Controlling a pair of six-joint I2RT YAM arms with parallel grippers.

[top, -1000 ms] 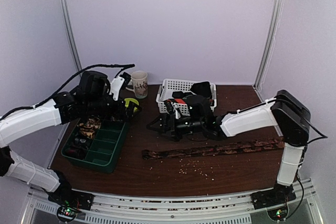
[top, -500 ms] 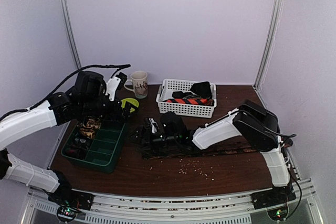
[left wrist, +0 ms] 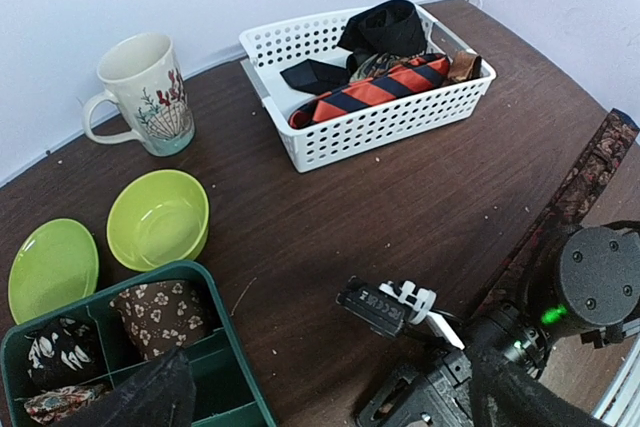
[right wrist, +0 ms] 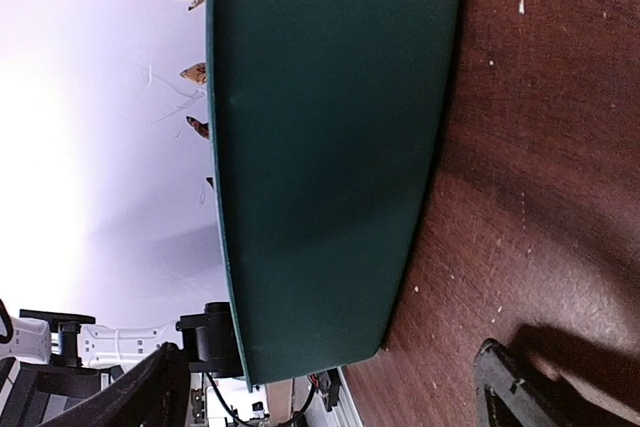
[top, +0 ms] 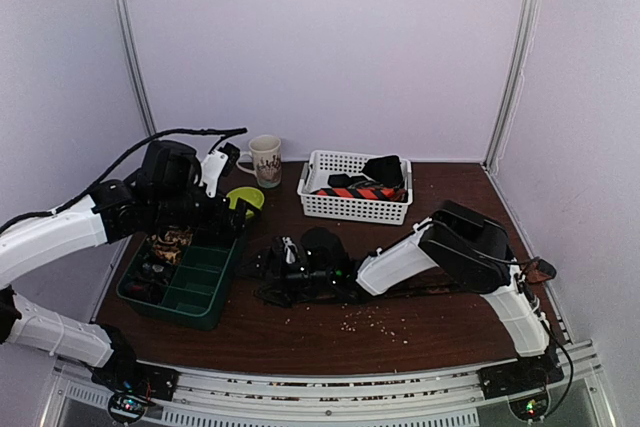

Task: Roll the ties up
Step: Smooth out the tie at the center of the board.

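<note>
Top external view: a long brown patterned tie [left wrist: 580,187] lies flat on the surface [top: 330,337], running L-R from mid-surface toward the R edge, partly hidden behind the right arm. The right end effector [right wrist: 330,385] sits low by the tie's L end, jaws spread wide w/ nothing btwn them. Right wrist view shows it facing the side wall of the green tray [right wrist: 320,147]. Can't tell if it touches the tie. The left end effector [left wrist: 330,392] hovers over the tray's far corner, likewise released & empty. Tray compartments hold rolled ties [left wrist: 160,312]. The white basket [left wrist: 340,137] at the back holds an orange-red/navy striped tie [left wrist: 375,92] & a black tie [left wrist: 385,27]. Mug [left wrist: 145,92], green bowl [left wrist: 158,219] & green plate [left wrist: 50,267] sit near the tray.
</note>
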